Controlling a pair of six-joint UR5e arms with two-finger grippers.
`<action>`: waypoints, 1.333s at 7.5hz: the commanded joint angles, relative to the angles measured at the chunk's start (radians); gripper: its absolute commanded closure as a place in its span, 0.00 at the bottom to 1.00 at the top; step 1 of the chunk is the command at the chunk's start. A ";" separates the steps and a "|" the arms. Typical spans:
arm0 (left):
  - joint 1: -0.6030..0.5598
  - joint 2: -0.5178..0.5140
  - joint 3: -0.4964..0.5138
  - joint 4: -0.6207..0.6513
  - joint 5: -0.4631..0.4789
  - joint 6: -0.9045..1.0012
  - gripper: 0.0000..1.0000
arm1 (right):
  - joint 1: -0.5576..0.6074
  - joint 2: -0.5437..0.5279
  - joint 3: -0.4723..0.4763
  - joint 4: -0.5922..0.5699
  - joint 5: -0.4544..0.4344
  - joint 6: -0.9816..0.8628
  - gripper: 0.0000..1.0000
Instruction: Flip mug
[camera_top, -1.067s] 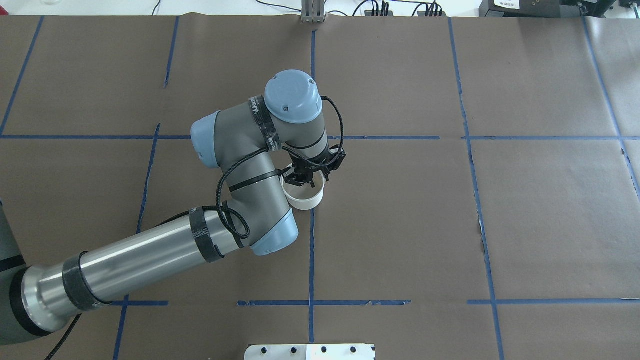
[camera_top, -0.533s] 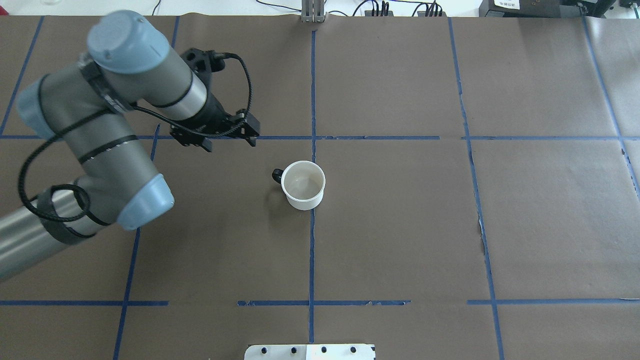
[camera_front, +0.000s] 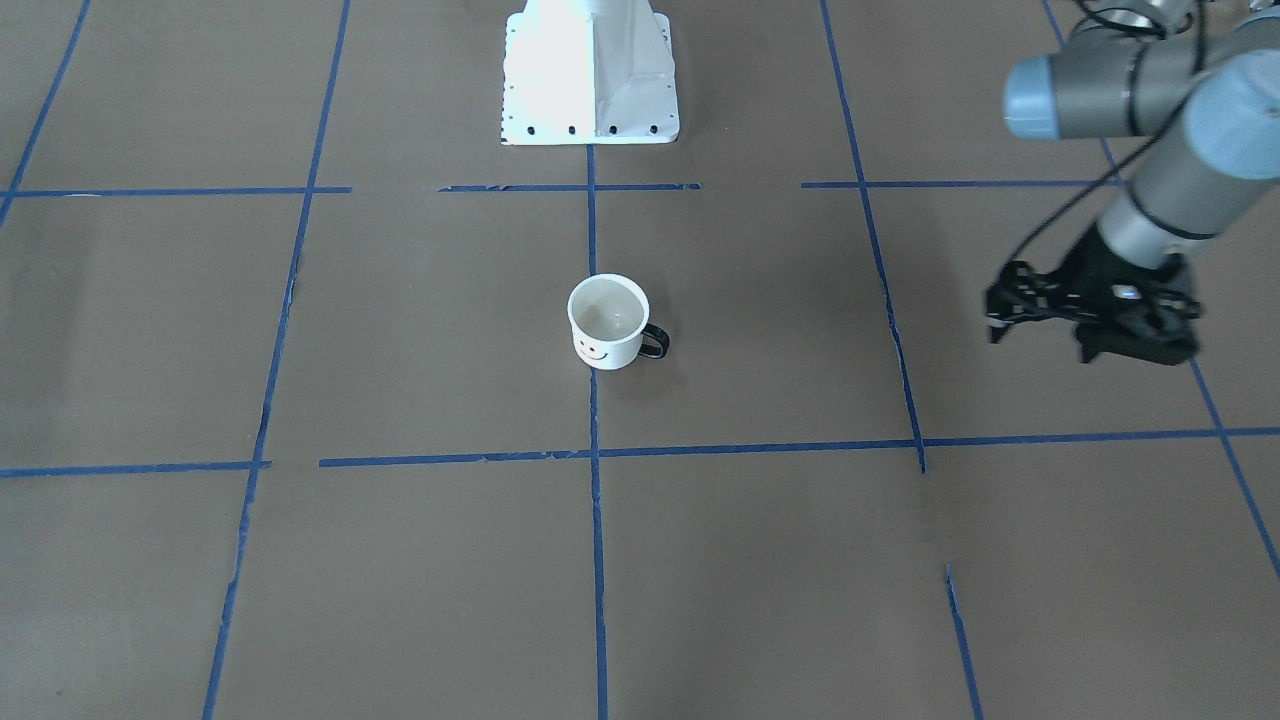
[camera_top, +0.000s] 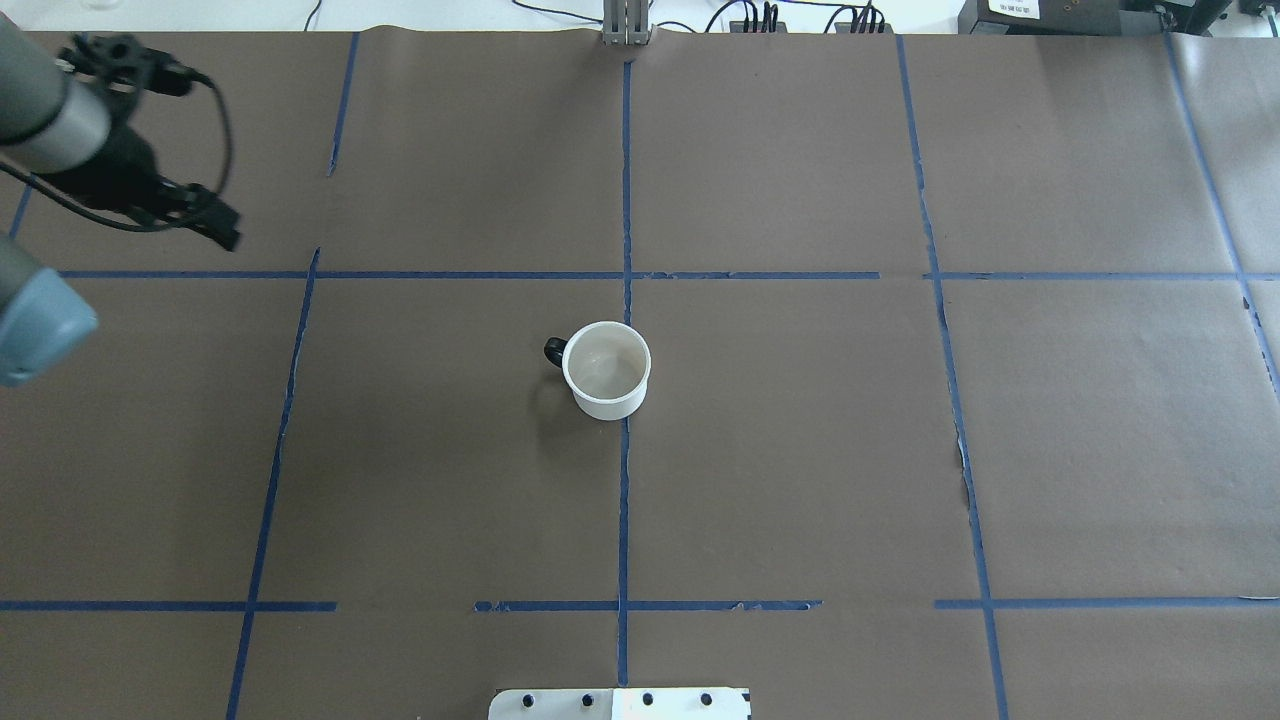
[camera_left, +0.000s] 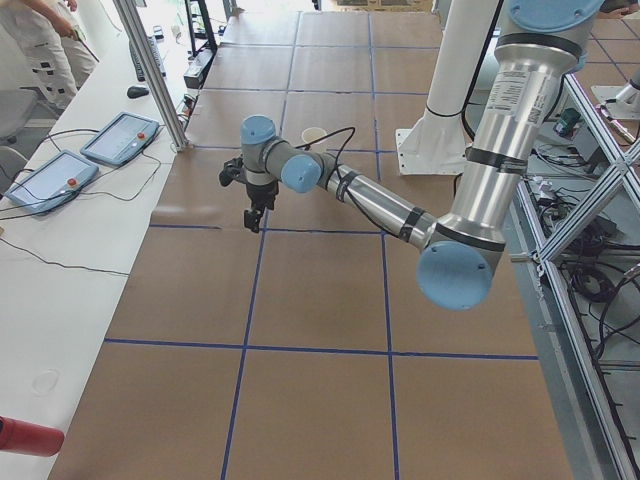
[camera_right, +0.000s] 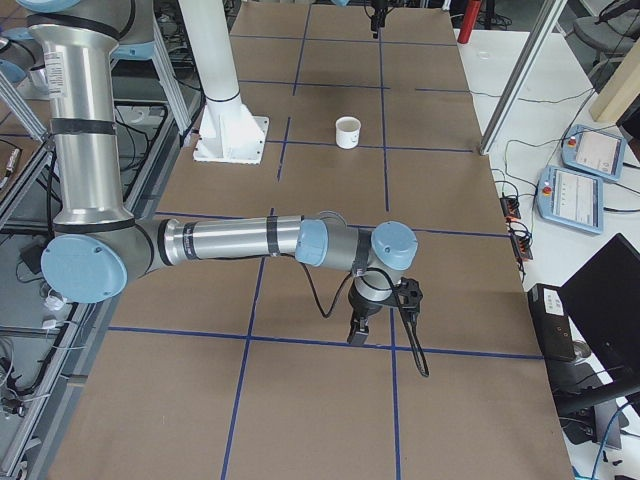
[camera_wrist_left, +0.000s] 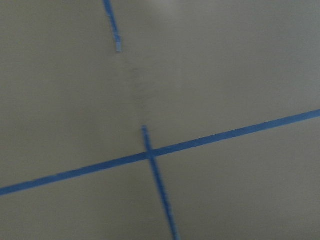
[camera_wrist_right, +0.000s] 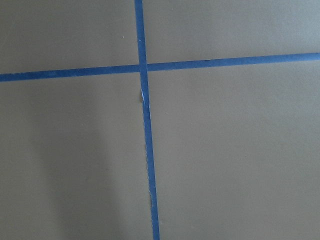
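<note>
The white mug stands upright on the brown paper near the table's middle, mouth up and empty, with its black handle toward the robot's left. In the front-facing view the mug shows its smiley face. It also shows far off in the exterior right view. My left gripper is open and empty, above the table far to the mug's left; it also shows in the overhead view. My right gripper shows only in the exterior right view, pointing down at the paper far from the mug. It is open.
Blue tape lines divide the brown paper into squares. The white robot base plate stands at the robot's edge. A side bench with pendant tablets runs along the far edge.
My left gripper was at the mug's rim, let go, and has swung far to the left and up. The mug has stayed upright in the same spot.
</note>
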 joint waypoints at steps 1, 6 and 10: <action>-0.232 0.101 0.036 0.084 -0.011 0.204 0.00 | 0.000 0.000 0.000 0.000 0.000 0.000 0.00; -0.337 0.227 0.089 0.069 -0.188 0.353 0.00 | 0.000 0.000 0.000 0.000 0.000 0.000 0.00; -0.363 0.229 0.105 0.069 -0.185 0.345 0.00 | 0.000 0.000 0.000 0.000 0.000 0.000 0.00</action>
